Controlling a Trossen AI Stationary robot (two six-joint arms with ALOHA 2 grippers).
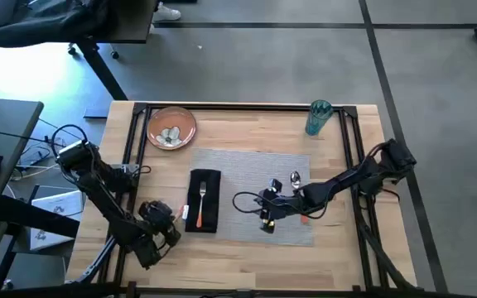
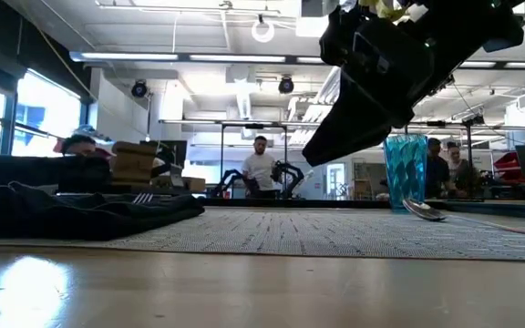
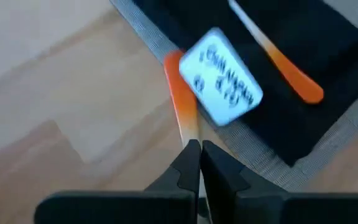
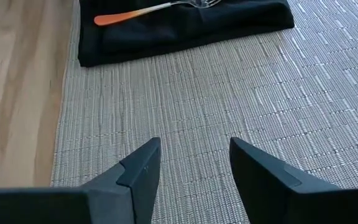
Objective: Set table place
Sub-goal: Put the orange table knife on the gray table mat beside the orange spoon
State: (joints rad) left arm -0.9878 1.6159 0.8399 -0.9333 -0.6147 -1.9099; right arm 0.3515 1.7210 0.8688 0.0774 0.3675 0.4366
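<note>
A grey placemat (image 1: 255, 194) lies on the table (image 1: 247, 257). On the mat's left part rests a black napkin (image 1: 204, 200) with an orange-handled fork (image 4: 148, 11) on top. A spoon (image 1: 295, 178) lies on the mat's right part. The orange-brown plate (image 1: 171, 127) stands at the far left and the teal cup (image 1: 318, 117) at the far right. My left gripper (image 1: 168, 219) is beside the napkin's left edge, shut above an orange-handled cutlery piece (image 3: 180, 99) that has a white label (image 3: 222, 78) by its handle. My right gripper (image 4: 194, 155) hovers open over the mat's middle. My left gripper isn't pinching the cutlery piece; its two closed fingers are above the metal part (image 3: 190, 129) just past the orange handle. The fingers lie along the piece, and the handle points away from them, over the placemat's left edge.
A black rail frame (image 1: 247, 105) edges the table. Bare wood (image 1: 247, 257) shows along the near edge and between plate and cup. The right arm (image 1: 346, 178) reaches across the mat's right part, over the spoon's handle. People stand in the room beyond the far edge.
</note>
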